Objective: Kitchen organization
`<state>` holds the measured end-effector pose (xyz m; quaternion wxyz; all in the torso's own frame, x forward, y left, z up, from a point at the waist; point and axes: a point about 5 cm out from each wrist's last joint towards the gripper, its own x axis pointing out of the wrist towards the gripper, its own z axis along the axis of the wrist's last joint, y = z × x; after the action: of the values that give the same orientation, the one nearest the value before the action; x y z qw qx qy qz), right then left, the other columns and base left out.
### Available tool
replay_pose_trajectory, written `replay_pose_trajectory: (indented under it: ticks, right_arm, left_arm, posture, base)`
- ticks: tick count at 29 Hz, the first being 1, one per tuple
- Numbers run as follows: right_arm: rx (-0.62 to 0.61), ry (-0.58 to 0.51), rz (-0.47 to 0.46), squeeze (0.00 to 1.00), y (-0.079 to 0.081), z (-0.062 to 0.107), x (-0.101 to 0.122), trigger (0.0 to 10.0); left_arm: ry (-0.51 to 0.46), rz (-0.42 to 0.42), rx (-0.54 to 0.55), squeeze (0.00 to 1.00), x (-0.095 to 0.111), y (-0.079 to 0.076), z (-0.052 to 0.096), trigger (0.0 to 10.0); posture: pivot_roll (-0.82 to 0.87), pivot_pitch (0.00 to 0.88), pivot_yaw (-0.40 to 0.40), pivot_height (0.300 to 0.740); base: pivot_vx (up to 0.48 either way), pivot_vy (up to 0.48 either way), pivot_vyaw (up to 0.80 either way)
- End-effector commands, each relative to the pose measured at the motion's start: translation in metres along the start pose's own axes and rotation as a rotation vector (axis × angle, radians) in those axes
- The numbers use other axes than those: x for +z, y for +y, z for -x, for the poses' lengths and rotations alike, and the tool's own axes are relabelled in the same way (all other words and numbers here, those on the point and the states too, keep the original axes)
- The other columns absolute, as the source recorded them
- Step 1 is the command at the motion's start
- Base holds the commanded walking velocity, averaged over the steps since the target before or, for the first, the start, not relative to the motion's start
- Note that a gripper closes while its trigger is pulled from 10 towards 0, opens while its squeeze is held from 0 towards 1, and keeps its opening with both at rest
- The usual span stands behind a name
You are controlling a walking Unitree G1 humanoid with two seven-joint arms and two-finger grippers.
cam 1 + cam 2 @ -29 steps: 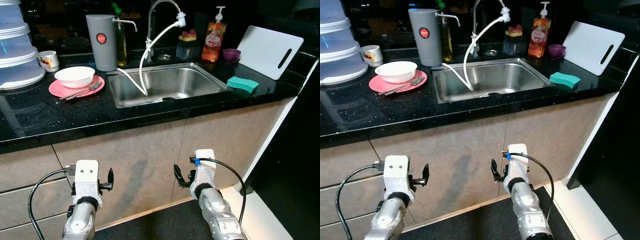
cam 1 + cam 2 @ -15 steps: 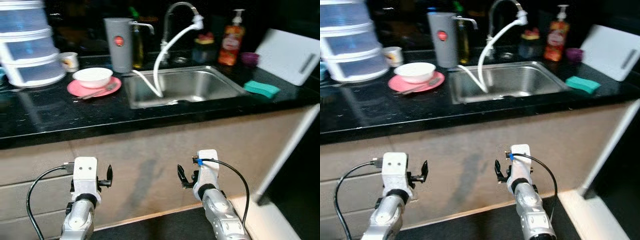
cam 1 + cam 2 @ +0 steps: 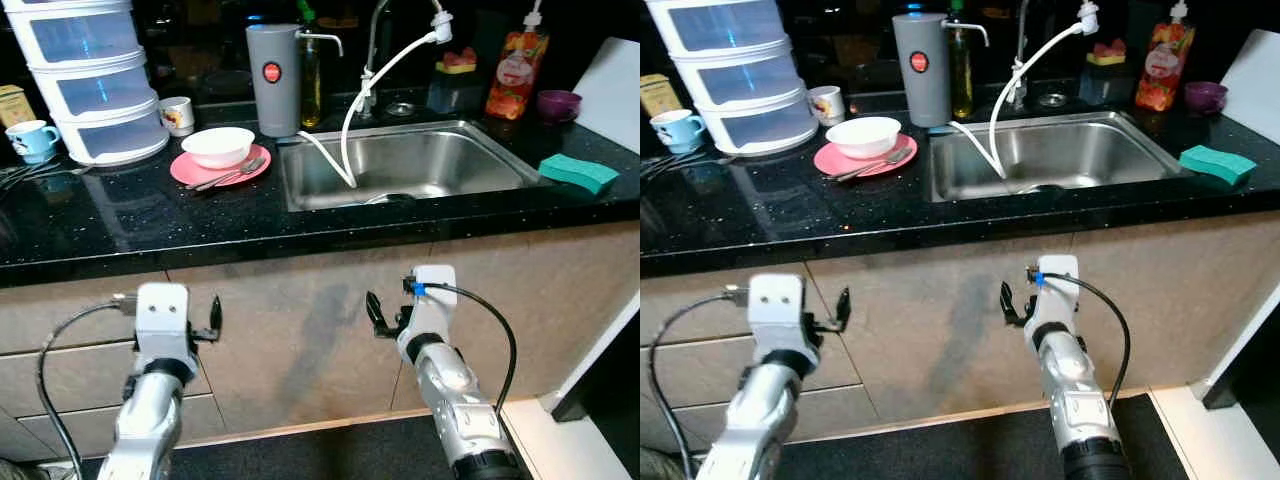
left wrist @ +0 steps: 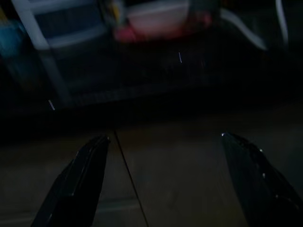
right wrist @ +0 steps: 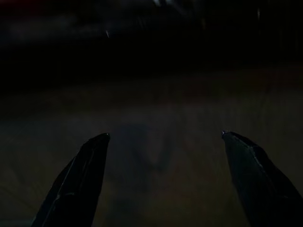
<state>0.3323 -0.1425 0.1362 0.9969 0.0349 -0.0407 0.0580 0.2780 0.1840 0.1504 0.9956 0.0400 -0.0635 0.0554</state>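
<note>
A white bowl (image 3: 218,146) sat on a pink plate (image 3: 192,172) with cutlery (image 3: 228,176) beside it, on the black worktop (image 3: 150,220) just left of the sink (image 3: 410,165); a green sponge (image 3: 577,173) lay to the sink's right. Nothing looked tidied yet, so the organizing seemed barely begun. The left gripper (image 4: 161,165) and right gripper (image 5: 161,165) hung low before the cabinets, jaws spread and empty.

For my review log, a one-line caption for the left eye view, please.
Both grippers, left and right, open and low before a black counter holding a sink, bowl on pink plate.
</note>
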Motion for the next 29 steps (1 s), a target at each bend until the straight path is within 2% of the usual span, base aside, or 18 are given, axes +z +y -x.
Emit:
replay_pose_trajectory:
  ticks: [1, 2, 4, 8, 13, 29]
  right_arm:
    - [0.027, -0.061, -0.033, 0.0, 0.004, -0.006, 0.019, 10.0]
    - [0.027, -0.061, -0.033, 0.0, 0.004, -0.006, 0.019, 10.0]
    - [0.078, -0.113, -0.052, 0.0, 0.01, -0.013, 0.041, 10.0]
    - [0.11, -0.143, -0.052, 0.0, 0.014, -0.015, 0.053, 10.0]
    - [0.141, -0.204, -0.07, 0.0, 0.019, -0.019, 0.075, 10.0]
    - [0.178, -0.192, -0.103, 0.0, 0.03, -0.018, 0.079, 10.0]
  left_arm:
    - [-0.034, -0.008, 0.024, 0.0, 0.012, 0.007, -0.004, 10.0]
    - [-0.034, -0.008, 0.024, 0.0, 0.012, 0.007, -0.004, 10.0]
    - [-0.074, -0.013, 0.028, 0.0, 0.026, 0.008, -0.01, 10.0]
    - [-0.089, -0.012, 0.03, 0.0, 0.031, 0.009, -0.013, 10.0]
    - [-0.148, 0.003, 0.038, 0.0, 0.048, 0.01, -0.017, 10.0]
    - [-0.152, 0.0, 0.059, 0.0, 0.053, 0.014, -0.017, 10.0]
  posture:
    - [0.03, 0.016, 0.031, 0.74]
    - [0.03, 0.016, 0.031, 0.74]
    - [0.03, 0.017, 0.033, 0.74]
    - [0.03, 0.017, 0.034, 0.74]
    - [0.03, 0.014, 0.037, 0.74]
    - [0.03, 0.017, 0.038, 0.74]
  base:
    - [0.0, 0.0, 0.0]
    - [0.0, 0.0, 0.0]
    - [0.0, 0.0, 0.0]
    - [0.0, 0.0, 0.0]
    - [0.0, 0.0, 0.0]
    - [0.016, 0.0, 0.0]
